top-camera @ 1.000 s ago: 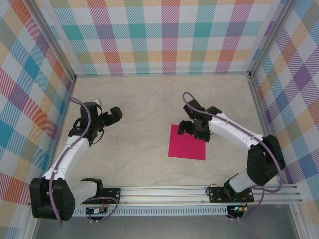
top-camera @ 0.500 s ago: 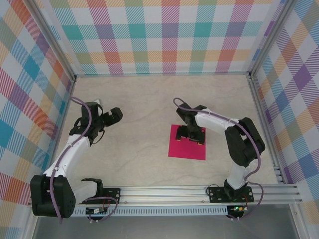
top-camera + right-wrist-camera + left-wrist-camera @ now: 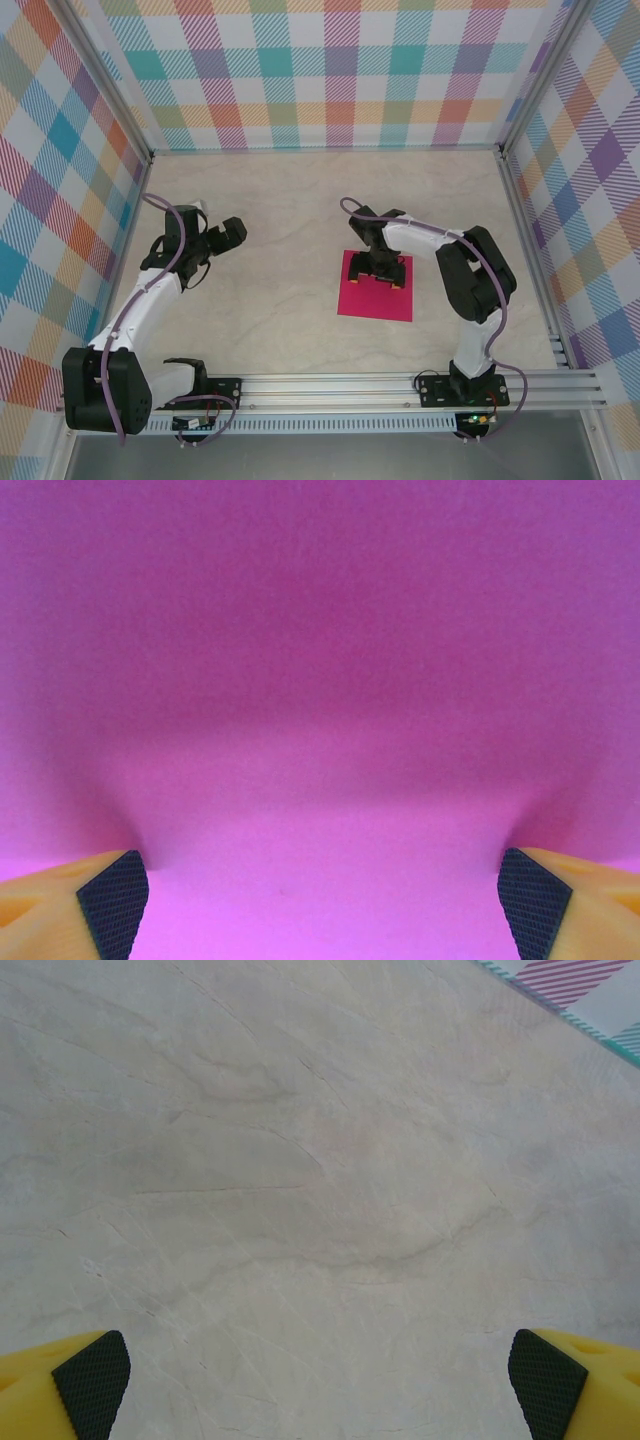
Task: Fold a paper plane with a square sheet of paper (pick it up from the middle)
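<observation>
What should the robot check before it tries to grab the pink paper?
1. Flat magenta-pink square paper sheet lies unfolded on the marbled beige table: ok.
2. Right fingers spread wide: ok.
3. Pink paper fills the gap between the right fingers: ok.
4. Right fingers centred on the sheet: ok, roughly.
5. Left fingers open, over bare table, away from the sheet: ok.

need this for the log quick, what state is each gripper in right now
Left gripper: open, holding nothing, above bare table.
Right gripper: open, jaws wide, down on the square sheet of paper, not closed on it.
</observation>
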Controlling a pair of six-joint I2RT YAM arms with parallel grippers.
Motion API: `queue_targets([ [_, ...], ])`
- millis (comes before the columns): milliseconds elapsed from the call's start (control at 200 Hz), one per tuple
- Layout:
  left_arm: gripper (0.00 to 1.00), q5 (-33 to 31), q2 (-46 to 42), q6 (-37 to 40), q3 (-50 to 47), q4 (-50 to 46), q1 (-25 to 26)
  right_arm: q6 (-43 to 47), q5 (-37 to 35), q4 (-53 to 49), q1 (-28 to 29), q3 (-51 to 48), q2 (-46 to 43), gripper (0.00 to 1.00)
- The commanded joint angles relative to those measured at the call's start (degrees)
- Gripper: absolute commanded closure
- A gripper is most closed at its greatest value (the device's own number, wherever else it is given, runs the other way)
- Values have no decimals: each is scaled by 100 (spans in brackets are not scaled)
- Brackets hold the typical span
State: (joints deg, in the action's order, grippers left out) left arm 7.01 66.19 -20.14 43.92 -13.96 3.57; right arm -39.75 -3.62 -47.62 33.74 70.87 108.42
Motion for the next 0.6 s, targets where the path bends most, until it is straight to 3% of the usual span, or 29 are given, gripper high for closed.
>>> queue_targets([
  [0,0,55,37,45,54,-113,-14,108,242,27,-34,-84,139,7],
  [595,0,115,114,30,81,-149,-10,28,63,164,-95,-487,277,16],
])
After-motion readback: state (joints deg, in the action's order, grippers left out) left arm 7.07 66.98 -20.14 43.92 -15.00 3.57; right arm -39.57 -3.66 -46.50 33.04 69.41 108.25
